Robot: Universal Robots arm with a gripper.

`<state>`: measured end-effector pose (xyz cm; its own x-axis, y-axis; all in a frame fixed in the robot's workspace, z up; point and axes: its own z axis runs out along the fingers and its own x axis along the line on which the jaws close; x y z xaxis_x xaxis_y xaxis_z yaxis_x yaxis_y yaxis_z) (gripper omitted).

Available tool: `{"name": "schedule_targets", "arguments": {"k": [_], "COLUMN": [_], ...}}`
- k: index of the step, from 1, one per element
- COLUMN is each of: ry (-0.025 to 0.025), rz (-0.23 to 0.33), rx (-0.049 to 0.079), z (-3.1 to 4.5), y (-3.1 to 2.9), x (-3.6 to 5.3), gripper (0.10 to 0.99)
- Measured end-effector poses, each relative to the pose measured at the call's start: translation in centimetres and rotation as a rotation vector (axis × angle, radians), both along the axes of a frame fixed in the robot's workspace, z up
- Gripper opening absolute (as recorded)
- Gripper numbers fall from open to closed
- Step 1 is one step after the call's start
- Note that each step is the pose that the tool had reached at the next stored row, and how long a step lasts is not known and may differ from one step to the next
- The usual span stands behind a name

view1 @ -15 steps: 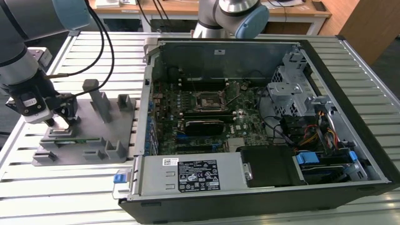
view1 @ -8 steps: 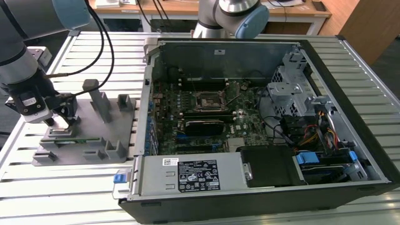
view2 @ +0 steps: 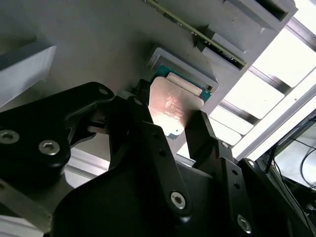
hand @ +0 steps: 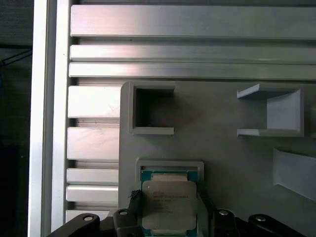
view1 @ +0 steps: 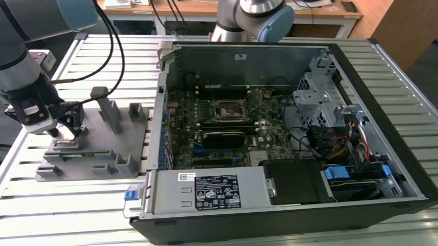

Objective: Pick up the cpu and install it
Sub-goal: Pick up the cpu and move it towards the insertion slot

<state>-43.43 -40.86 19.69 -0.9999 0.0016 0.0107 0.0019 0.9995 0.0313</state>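
The arm (view1: 27, 56) comes down from the upper corner at the exterior view's left, its wrist pointing nearly straight down, cables looping off behind it. The pincer (view1: 65, 134) sits low on the grey fixture (view1: 130, 154), among its upright posts, at the end farthest from the open computer case (view1: 287, 205). From this camera the cpu itself shows as a bright silvery patch between the fingers.

In both wrist views the cpu (hand: 169, 207) (view2: 170, 112) lies silvery top up in a shallow framed pocket of the fixture (hand: 222, 163) (view2: 98, 39), a thin green edge showing along one side. The pincer (hand: 169, 197) (view2: 172, 104) straddles it, one dark finger (view2: 143, 116) against one edge and the other against the opposite edge, so it appears to be pinching the cpu, which has not left its pocket. The near edge of the chip is cut off by the pincer body in the first wrist view, and the finger pads' contact is in shadow.

A green memory module (view2: 197, 32) lies in a slot of the fixture. The fixture rests on the slatted aluminium tabletop (view1: 68, 205) (hand: 94, 143). Inside the case, the motherboard's dark socket (view1: 229, 110) stands well apart from the pincer.
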Motion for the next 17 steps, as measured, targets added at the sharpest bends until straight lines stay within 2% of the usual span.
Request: {"name": "schedule_targets", "arguments": {"k": [17], "ry": [0.0002], "rz": [0.000], "rx": [0.000], "z": [0.50], "y": [0.00], "x": [0.00], "gripper": [0.533]}}
